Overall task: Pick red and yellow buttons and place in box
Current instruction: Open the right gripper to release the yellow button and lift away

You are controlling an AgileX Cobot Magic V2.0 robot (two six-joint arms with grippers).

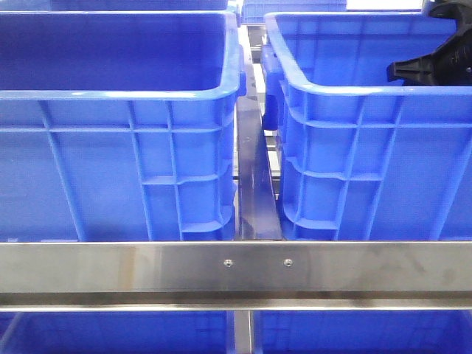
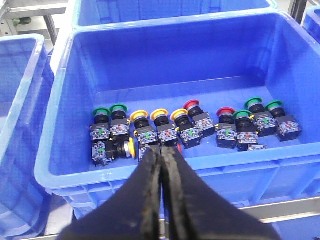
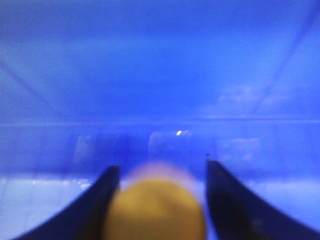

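Push buttons lie in a row in a blue crate (image 2: pixel 54 125) in the left wrist view. Several have yellow caps (image 2: pixel 160 114), three have red caps (image 2: pixel 192 105), several have green caps (image 2: pixel 100 111). One yellow-capped button (image 2: pixel 131 147) lies on its side. My left gripper (image 2: pixel 161 150) is shut and empty, over the crate's near rim. In the blurred right wrist view, my right gripper (image 3: pixel 161 165) holds a yellow button (image 3: pixel 156 210) between its fingers inside a blue crate. The front view shows only a black part of the right arm (image 1: pixel 435 63) in the right crate (image 1: pixel 354 88).
In the front view two tall blue crates stand side by side, the left crate (image 1: pixel 118 92) with its floor hidden. A steel rail (image 1: pixel 236 269) crosses in front. More blue crates (image 2: pixel 20 150) stand around the button crate.
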